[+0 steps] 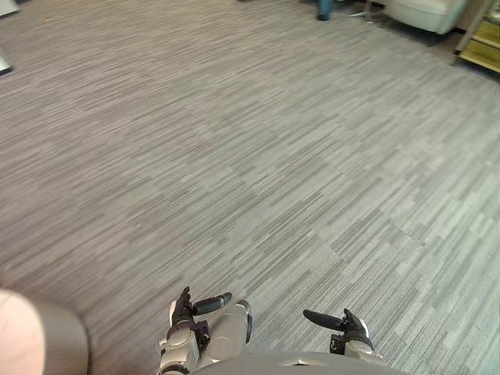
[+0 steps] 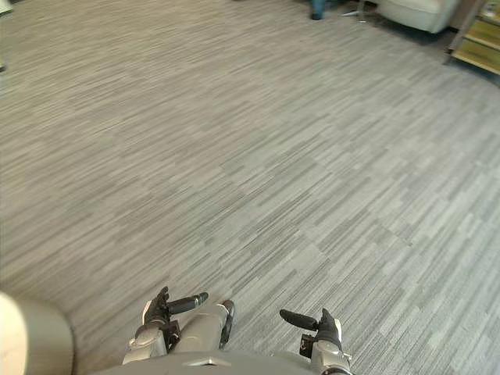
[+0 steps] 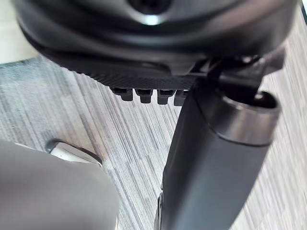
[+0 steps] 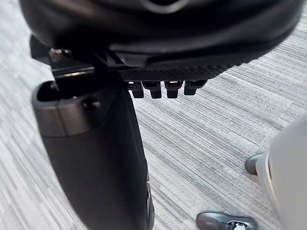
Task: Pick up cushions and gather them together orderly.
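A rounded beige shape (image 1: 35,337), perhaps a cushion, shows at the lower left corner, cut off by the edge, just left of my left hand. In the left wrist view a cream patch (image 3: 13,43) lies on the carpet beside the hand. My left hand (image 1: 186,314) hangs low over the grey carpet with its thumb stretched out, fingers relaxed and holding nothing. My right hand (image 1: 349,326) hangs the same way on the other side, thumb pointing inward, empty. Each wrist view shows its hand, the left hand (image 3: 144,93) and the right hand (image 4: 163,88), over carpet.
Grey striped carpet (image 1: 250,156) spreads ahead. At the far right stand a white armchair (image 1: 426,12) and a yellow shelf unit (image 1: 486,43). A person's blue leg (image 1: 324,9) shows at the far edge. A pale object (image 1: 4,66) sits at the left edge.
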Robot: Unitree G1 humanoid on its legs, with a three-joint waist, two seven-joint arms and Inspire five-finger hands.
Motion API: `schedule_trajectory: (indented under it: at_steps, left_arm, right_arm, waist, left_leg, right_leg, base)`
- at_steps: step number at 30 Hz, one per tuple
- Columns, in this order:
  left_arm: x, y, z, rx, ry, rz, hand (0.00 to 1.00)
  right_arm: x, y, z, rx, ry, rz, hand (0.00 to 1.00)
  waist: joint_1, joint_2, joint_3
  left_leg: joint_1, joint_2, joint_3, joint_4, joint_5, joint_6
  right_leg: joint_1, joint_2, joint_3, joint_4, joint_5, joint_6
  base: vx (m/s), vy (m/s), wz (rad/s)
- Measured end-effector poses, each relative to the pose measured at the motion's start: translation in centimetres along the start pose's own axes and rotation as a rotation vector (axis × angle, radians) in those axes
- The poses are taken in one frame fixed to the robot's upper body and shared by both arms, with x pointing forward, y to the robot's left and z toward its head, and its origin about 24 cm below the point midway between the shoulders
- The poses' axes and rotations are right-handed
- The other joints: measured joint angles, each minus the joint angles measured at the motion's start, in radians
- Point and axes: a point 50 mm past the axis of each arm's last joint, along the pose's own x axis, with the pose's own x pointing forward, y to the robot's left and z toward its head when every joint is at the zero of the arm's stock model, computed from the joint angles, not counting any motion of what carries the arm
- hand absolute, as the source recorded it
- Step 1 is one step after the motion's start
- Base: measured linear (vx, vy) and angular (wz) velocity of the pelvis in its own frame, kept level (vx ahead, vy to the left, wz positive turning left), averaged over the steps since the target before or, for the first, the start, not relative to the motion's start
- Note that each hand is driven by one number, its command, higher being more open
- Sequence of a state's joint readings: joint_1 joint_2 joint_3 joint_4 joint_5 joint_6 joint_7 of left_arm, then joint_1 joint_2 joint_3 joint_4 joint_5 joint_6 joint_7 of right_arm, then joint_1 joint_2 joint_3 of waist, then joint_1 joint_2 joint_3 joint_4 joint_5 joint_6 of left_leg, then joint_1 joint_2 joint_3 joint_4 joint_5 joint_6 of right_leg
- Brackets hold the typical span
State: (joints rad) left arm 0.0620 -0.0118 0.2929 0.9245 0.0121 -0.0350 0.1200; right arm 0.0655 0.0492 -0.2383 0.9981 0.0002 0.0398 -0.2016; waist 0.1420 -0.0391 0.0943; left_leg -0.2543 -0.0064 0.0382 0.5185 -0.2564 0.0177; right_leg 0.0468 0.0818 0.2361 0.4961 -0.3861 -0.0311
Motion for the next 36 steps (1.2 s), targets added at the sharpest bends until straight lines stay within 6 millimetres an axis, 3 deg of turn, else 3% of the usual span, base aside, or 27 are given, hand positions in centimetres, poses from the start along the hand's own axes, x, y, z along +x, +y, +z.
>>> schedule_trajectory:
  at_steps: [1,2,3,4,5,7,9,10,11,12,13,15,16,17,19,20,22,24,25,26,27,28,30,33,34,35,36]
  left_arm:
    - [0.1,-0.1,-0.1,0.007,0.013,-0.002,1.0]
    - [0.1,-0.2,0.0,0.008,0.013,-0.005,1.0]
    - [0.1,-0.5,0.0,0.018,0.016,-0.014,1.0]
    - [0.2,-0.7,-0.1,0.039,0.024,-0.026,1.0]
    - [0.2,-0.9,-0.2,0.043,0.029,-0.03,1.0]
    - [0.2,-1.0,0.1,0.041,0.022,-0.032,1.0]
    - [0.2,-0.7,-0.4,0.045,0.036,-0.025,1.0]
    - [0.2,-0.6,-0.5,0.055,0.041,-0.026,1.0]
    - [0.2,-0.5,-0.7,0.082,0.047,-0.03,1.0]
    - [0.2,-0.5,-0.8,0.097,0.051,-0.033,1.0]
    - [0.2,-0.7,-1.1,0.109,0.068,-0.037,1.0]
    - [0.0,-1.2,-1.5,0.113,0.084,-0.052,1.0]
    - [-0.1,-1.5,-1.6,0.11,0.088,-0.056,1.0]
    - [-0.1,-1.6,-1.6,0.1,0.087,-0.058,1.0]
    - [0.0,-1.7,-1.3,0.08,0.075,-0.055,1.0]
    - [0.1,-1.4,-0.6,0.072,0.045,-0.046,1.0]
    - [0.1,-1.1,0.2,0.079,0.004,-0.039,1.0]
    - [0.1,-1.3,1.0,0.071,-0.039,-0.044,1.0]
    - [0.1,-1.5,1.1,0.064,-0.046,-0.048,1.0]
    - [0.0,-1.6,1.1,0.062,-0.046,-0.049,1.0]
    - [0.0,-1.8,1.3,0.055,-0.055,-0.054,1.0]
    - [0.0,-1.7,1.5,0.045,-0.065,-0.051,1.0]
    - [0.1,-1.6,1.8,0.054,-0.078,-0.051,1.0]
    - [0.3,-0.9,2.2,0.036,-0.088,-0.029,1.0]
    - [0.2,-0.7,1.8,0.047,-0.079,-0.027,1.0]
    - [0.0,-0.5,1.1,0.052,-0.062,-0.027,1.0]
    - [0.0,-0.5,1.2,0.059,-0.065,-0.031,1.0]
  right_arm:
    - [0.0,0.1,0.4,0.003,-0.016,0.01,1.0]
    - [0.0,0.1,0.6,0.004,-0.025,0.013,1.0]
    - [0.1,0.0,1.2,0.01,-0.048,0.016,1.0]
    - [0.1,-0.1,1.7,0.014,-0.078,0.012,1.0]
    - [0.1,-0.2,2.2,0.013,-0.1,0.01,1.0]
    - [0.1,0.1,2.7,0.004,-0.114,0.015,1.0]
    - [0.2,0.1,3.0,0.011,-0.117,0.014,1.0]
    - [0.2,0.0,3.1,0.017,-0.12,0.01,1.0]
    - [0.4,-0.2,3.3,0.02,-0.117,0.004,1.0]
    - [0.4,-0.3,3.4,0.017,-0.115,0.0,1.0]
    - [0.6,-1.0,3.3,0.007,-0.1,-0.015,1.0]
    - [0.8,-1.6,3.4,0.013,-0.094,-0.037,1.0]
    - [0.9,-2.1,3.2,0.023,-0.083,-0.05,1.0]
    - [0.9,-2.2,3.2,0.02,-0.083,-0.053,1.0]
    - [0.9,-2.1,3.3,0.016,-0.088,-0.054,1.0]
    - [0.8,-1.6,3.0,0.004,-0.078,-0.045,1.0]
    - [0.7,-0.8,2.7,-0.012,-0.071,-0.022,1.0]
    - [0.6,-0.2,2.9,-0.004,-0.076,-0.01,1.0]
    - [0.6,0.0,3.1,-0.001,-0.078,-0.005,1.0]
    - [0.6,0.1,3.1,0.0,-0.078,-0.004,1.0]
    - [0.6,0.1,3.2,0.0,-0.08,-0.003,1.0]
    - [0.6,0.3,2.9,-0.002,-0.068,0.001,1.0]
    - [0.5,0.8,2.6,-0.011,-0.053,0.015,1.0]
    - [0.4,1.1,2.1,-0.015,-0.037,0.029,1.0]
    - [0.2,0.7,0.9,-0.019,-0.009,0.02,1.0]
    - [0.2,0.4,0.6,-0.022,-0.008,0.017,1.0]
    - [0.2,0.5,0.7,-0.02,-0.011,0.021,1.0]
  waist:
    - [-0.001,0.001,0.014]
    - [-0.002,0.003,0.024]
    - [-0.003,0.015,0.038]
    - [-0.014,0.019,0.041]
    - [-0.03,0.029,0.043]
    - [-0.032,0.029,0.058]
    - [-0.038,0.028,0.059]
    - [-0.044,0.027,0.059]
    - [-0.049,0.023,0.059]
    - [-0.051,0.024,0.06]
    - [-0.051,0.051,0.049]
    - [-0.055,0.068,0.053]
    - [-0.059,0.086,0.051]
    - [-0.068,0.103,0.057]
    - [-0.071,0.112,0.066]
    - [-0.065,0.104,0.076]
    - [-0.045,0.079,0.079]
    - [-0.032,0.07,0.084]
    - [-0.027,0.077,0.087]
    - [-0.026,0.079,0.088]
    - [-0.015,0.082,0.091]
    - [0.001,0.07,0.093]
    - [0.012,0.049,0.088]
    - [0.015,0.036,0.096]
    - [0.011,0.033,0.071]
    - [0.015,0.025,0.057]
    - [0.015,0.011,0.056]
  left_leg:
    - [0.073,-0.001,0.029,-0.017,-0.026,0.022]
    - [0.104,-0.001,0.035,-0.027,-0.033,0.028]
    - [0.167,0.0,0.036,-0.05,-0.056,0.027]
    - [0.229,0.002,0.038,-0.078,-0.068,0.038]
    - [0.296,0.023,0.043,-0.121,-0.075,0.041]
    - [0.397,0.06,0.062,-0.2,-0.081,0.032]
    - [0.459,0.091,0.072,-0.267,-0.081,0.031]
    - [0.488,0.105,0.079,-0.302,-0.081,0.03]
    - [0.513,0.105,0.076,-0.327,-0.081,0.024]
    - [0.522,0.108,0.073,-0.332,-0.081,0.023]
    - [0.535,0.138,0.035,-0.318,-0.075,0.011]
    - [0.523,0.15,-0.009,-0.257,-0.026,-0.057]
    - [0.479,0.162,-0.051,-0.124,0.018,-0.074]
    - [0.387,0.175,-0.102,0.123,0.083,-0.079]
    - [0.273,0.192,-0.126,0.395,0.083,-0.086]
    - [0.178,0.189,-0.118,0.565,0.042,-0.1]
    - [0.084,0.166,-0.077,0.577,0.004,-0.088]
    - [-0.015,0.139,-0.034,0.435,-0.051,-0.067]
    - [-0.057,0.111,-0.018,0.266,-0.055,-0.064]
    - [-0.066,0.101,-0.018,0.209,-0.051,-0.065]
    - [-0.098,0.068,-0.022,-0.018,0.027,-0.062]
    - [-0.092,0.045,-0.02,-0.097,0.138,-0.063]
    - [-0.064,0.016,0.004,-0.126,0.212,-0.046]
    - [-0.091,0.024,0.08,0.08,0.126,0.047]
    - [-0.064,0.016,0.084,0.052,0.119,0.057]
    - [0.004,0.012,0.089,-0.005,0.055,0.046]
    - [0.026,-0.002,0.089,-0.021,0.042,0.041]
  right_leg:
    - [-0.084,-0.007,-0.05,0.244,0.048,0.105]
    - [-0.115,-0.016,-0.072,0.331,0.065,0.144]
    - [-0.174,-0.034,-0.13,0.479,0.074,0.158]
    - [-0.231,-0.065,-0.203,0.569,0.056,0.122]
    - [-0.29,-0.1,-0.3,0.55,0.038,0.093]
    - [-0.332,-0.12,-0.378,0.447,0.025,0.068]
    - [-0.375,-0.128,-0.415,0.306,0.033,0.075]
    - [-0.402,-0.133,-0.423,0.171,0.068,0.078]
    - [-0.42,-0.141,-0.424,0.041,0.166,0.067]
    - [-0.415,-0.141,-0.43,0.033,0.234,0.053]
    - [-0.399,-0.112,-0.447,0.035,0.26,-0.026]
    - [-0.388,-0.098,-0.455,0.062,0.212,-0.053]
    - [-0.347,-0.072,-0.458,0.04,0.185,-0.066]
    - [-0.268,-0.039,-0.457,-0.029,0.173,-0.072]
    - [-0.175,0.002,-0.45,-0.105,0.173,-0.074]
    - [-0.074,0.021,-0.437,-0.168,0.17,-0.083]
    - [0.015,0.024,-0.404,-0.239,0.166,-0.089]
    - [0.089,0.025,-0.358,-0.3,0.166,-0.089]
    - [0.125,0.021,-0.327,-0.334,0.165,-0.087]
    - [0.135,0.018,-0.317,-0.346,0.165,-0.086]
    - [0.17,0.003,-0.279,-0.382,0.148,-0.079]
    - [0.19,-0.017,-0.246,-0.392,0.13,-0.071]
    - [0.209,-0.06,-0.197,-0.406,0.115,-0.052]
    - [0.225,-0.076,-0.143,-0.308,0.151,0.005]
    - [0.195,-0.075,-0.16,-0.172,0.141,0.023]
    - [0.117,-0.07,-0.168,0.063,0.139,0.063]
    - [0.073,-0.081,-0.174,0.168,0.158,0.101]
  base:
    - [0.53,0.153,-0.95]
    - [0.5,0.145,-0.84]
    - [0.39,0.09,-0.52]
    - [0.48,0.061,-0.34]
    - [0.4,0.018,-0.09]
    - [0.42,-0.037,-0.1]
    - [0.61,-0.15,-0.13]
    - [0.6,-0.206,-0.03]
    - [0.42,-0.177,0.02]
    - [0.59,-0.289,-0.07]
    - [0.61,-0.3,-0.11]
    - [0.6,-0.301,-0.15]
    - [0.56,-0.278,-0.17]
    - [0.53,-0.258,-0.12]
    - [0.41,-0.18,-0.1]
    - [0.45,-0.182,-0.18]
    - [0.42,-0.127,-0.38]
    - [0.46,-0.055,-0.65]
    - [0.52,0.042,-0.57]
    - [0.62,0.087,-0.74]
    - [0.46,0.09,-0.76]
    - [0.4,0.074,-0.86]
    - [0.51,0.083,-0.62]
    - [0.54,0.117,-0.33]
    - [0.39,0.181,-0.27]
    - [0.38,0.186,-0.16]
    - [0.4,0.125,0.04]
